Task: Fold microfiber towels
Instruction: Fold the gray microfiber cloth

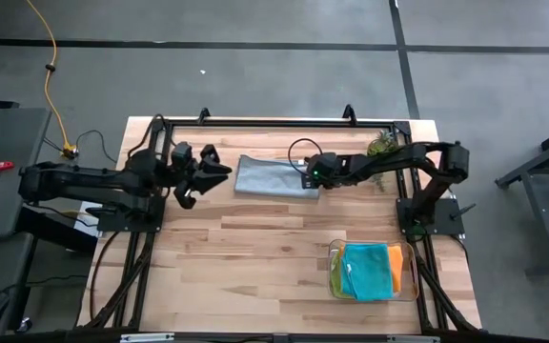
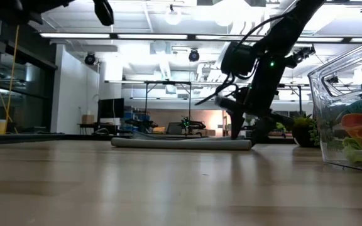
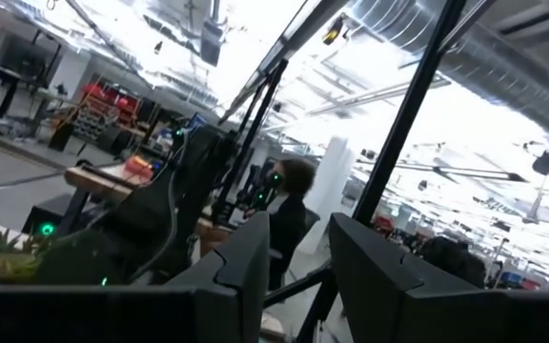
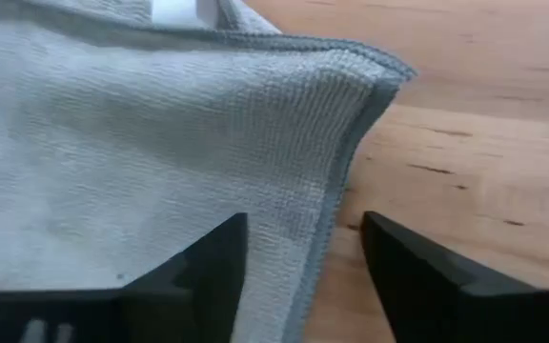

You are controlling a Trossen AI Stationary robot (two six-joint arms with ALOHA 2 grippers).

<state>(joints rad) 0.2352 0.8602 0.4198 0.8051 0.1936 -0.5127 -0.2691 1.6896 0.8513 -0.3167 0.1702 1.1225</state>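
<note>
While the right jaws stand parted: the right gripper (image 4: 303, 262) sits low at the right end of the grey towel (image 1: 276, 177), its two dark fingers (image 4: 208, 272) straddling the towel's hemmed corner, with nothing clamped between them.
Clear tray: near edge of the surface, nearer than the grey towel and to its right; the clear plastic tray (image 1: 410, 292) holds a folded teal towel (image 1: 367, 270) on top, an orange towel (image 1: 396, 267) showing at one side and a lime green towel (image 1: 335, 272) at the other.
Grey towel: lies folded flat on the wooden surface (image 1: 246, 257), towards the far edge.
Left jaws: the left gripper (image 1: 208, 173) is raised high, to the left of the grey towel's left end, apart from it, parted and empty.
Writing: a white tag (image 4: 174, 11) shows at the grey towel's edge; no lettering can be read on it.
Potted plant: small green plant (image 1: 381, 146) beyond the grey towel's right end, at the far edge.
</note>
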